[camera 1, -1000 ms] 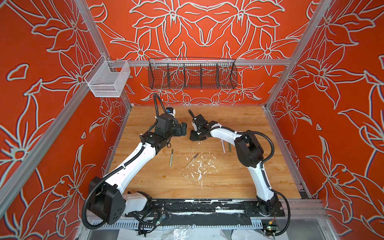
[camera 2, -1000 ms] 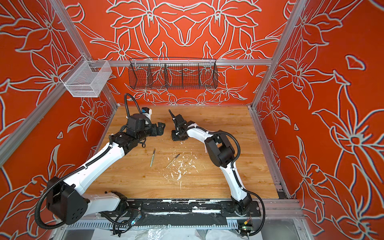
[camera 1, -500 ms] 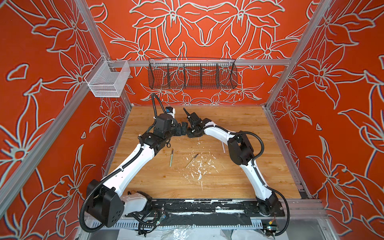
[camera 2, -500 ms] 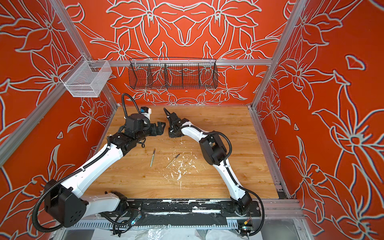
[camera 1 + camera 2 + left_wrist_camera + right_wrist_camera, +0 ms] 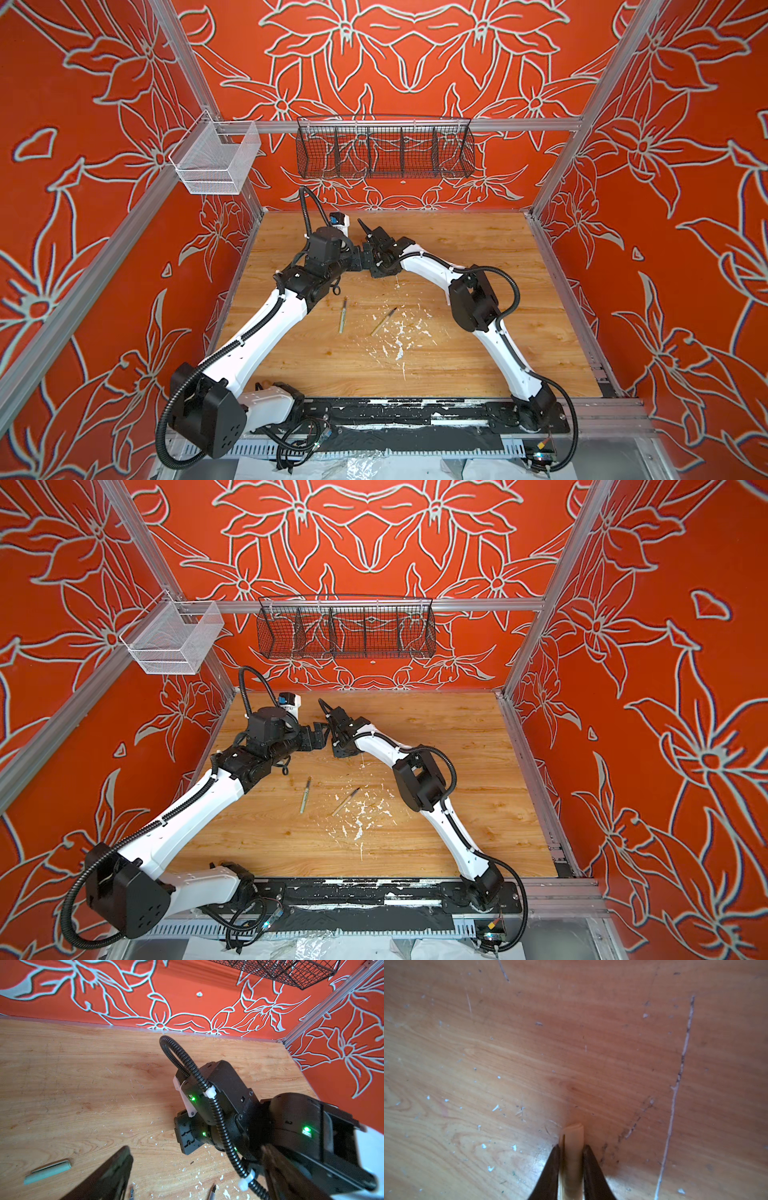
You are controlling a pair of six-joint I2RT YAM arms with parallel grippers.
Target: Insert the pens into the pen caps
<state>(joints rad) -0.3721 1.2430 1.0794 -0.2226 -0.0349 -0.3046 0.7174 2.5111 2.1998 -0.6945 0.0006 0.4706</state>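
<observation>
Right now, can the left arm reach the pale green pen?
Probably yes. The pale green pen lies bare on the table just nearside of the open, empty left gripper; the right gripper pinches a tan cap farther back, not over it.

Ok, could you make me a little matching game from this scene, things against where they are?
Things:
1 tan cap
2 pale green pen
3 black wire basket

Places:
A hung on the back wall
B lying loose on the table
C pinched in the right gripper

Pairs: 1-C, 2-B, 3-A.
</observation>
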